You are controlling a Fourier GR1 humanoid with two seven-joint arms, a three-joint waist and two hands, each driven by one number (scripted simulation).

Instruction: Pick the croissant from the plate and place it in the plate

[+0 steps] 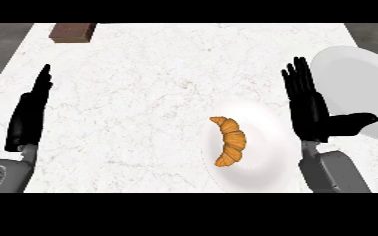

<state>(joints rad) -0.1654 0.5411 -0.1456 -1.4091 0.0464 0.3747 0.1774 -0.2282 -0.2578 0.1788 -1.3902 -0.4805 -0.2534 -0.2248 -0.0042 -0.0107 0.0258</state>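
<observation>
1. Centrally, toward the lower edge of the head view, the croissant [230, 141] is lying on a white plate [262, 130], curved like a crescent with its two tips pointing to the view's left and its long axis running away from the robot.
2. The croissant is sitting on the left half of that plate, touching nothing else, and no hand is holding it.
3. That plate is resting on the white marbled surface [148, 80], which is filling most of the view.
4. The right hand [308, 107] is standing just to the right of the croissant's plate, apart from the croissant, with its fingers [297, 77] stretched out straight and pointing away from the robot and its thumb sticking out to the right; it is holding nothing.
5. A second white plate [347, 72] is lying at the view's right edge, beyond and to the right of the right hand, with the hand overlapping its near-left part.
6. The left hand [29, 115] is showing near the view's left edge, seen edge-on, open and holding nothing, well apart from the croissant.
7. A brown block [72, 32] is sitting at the far left of the surface, well apart from both plates.
</observation>
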